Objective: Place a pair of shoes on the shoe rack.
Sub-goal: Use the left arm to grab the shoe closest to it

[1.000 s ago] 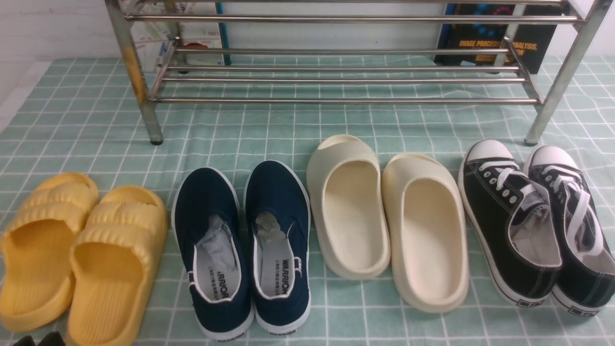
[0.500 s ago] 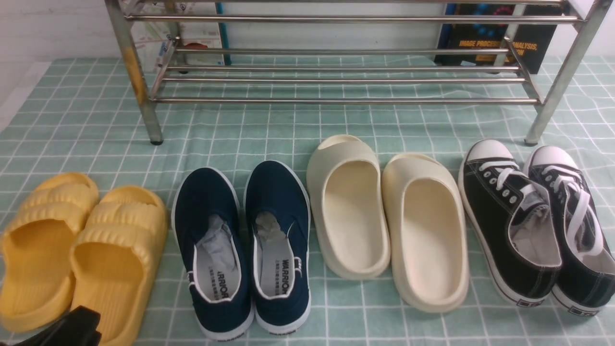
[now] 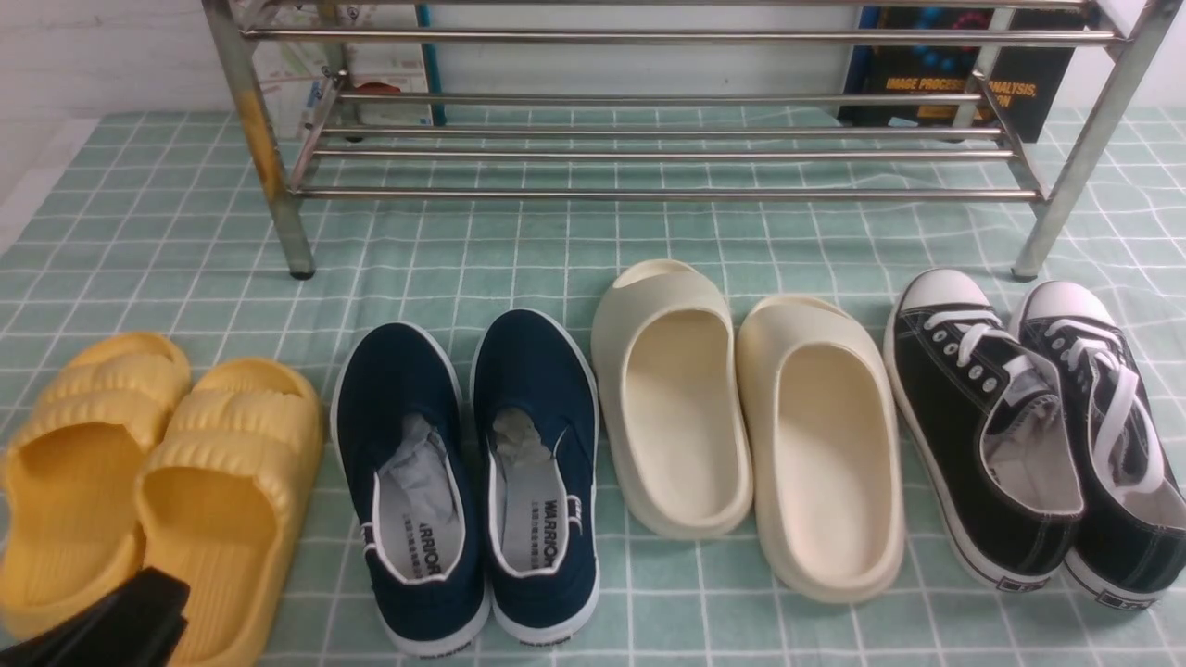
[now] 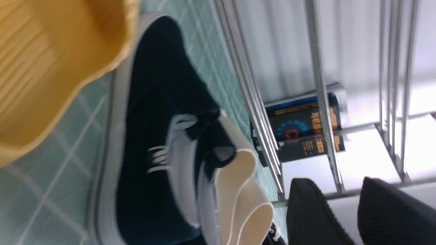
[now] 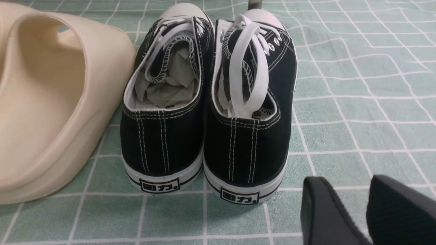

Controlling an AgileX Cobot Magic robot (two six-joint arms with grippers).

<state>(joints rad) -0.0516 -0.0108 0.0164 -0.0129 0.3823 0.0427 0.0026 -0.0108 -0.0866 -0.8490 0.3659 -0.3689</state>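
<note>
The pair of shoes, two navy slip-ons with white soles, stands side by side on the checked cloth: the left shoe (image 3: 408, 482) and the right shoe (image 3: 537, 454), toes toward the shoe rack (image 3: 649, 195). The rack's silver bars carry nothing. My left gripper (image 3: 139, 611) pokes in at the bottom left corner, over the heel of a yellow slide and left of the navy pair. In the left wrist view my left gripper (image 4: 340, 194) is open and empty, with a navy shoe (image 4: 153, 102) off to its side. My right gripper (image 5: 344, 190) is open and empty, low over the cloth behind the black sneakers.
Yellow slides (image 3: 148, 482) lie left of the navy pair and cream slides (image 3: 741, 417) right of it. Black lace-up sneakers (image 3: 1028, 426) stand at the far right, seen from behind as sneakers (image 5: 207, 136) in the right wrist view. Books (image 3: 954, 74) lean behind the rack.
My left gripper has come up into the front view at the bottom left corner, over the yellow slide. The shoes and the rack have not moved.
</note>
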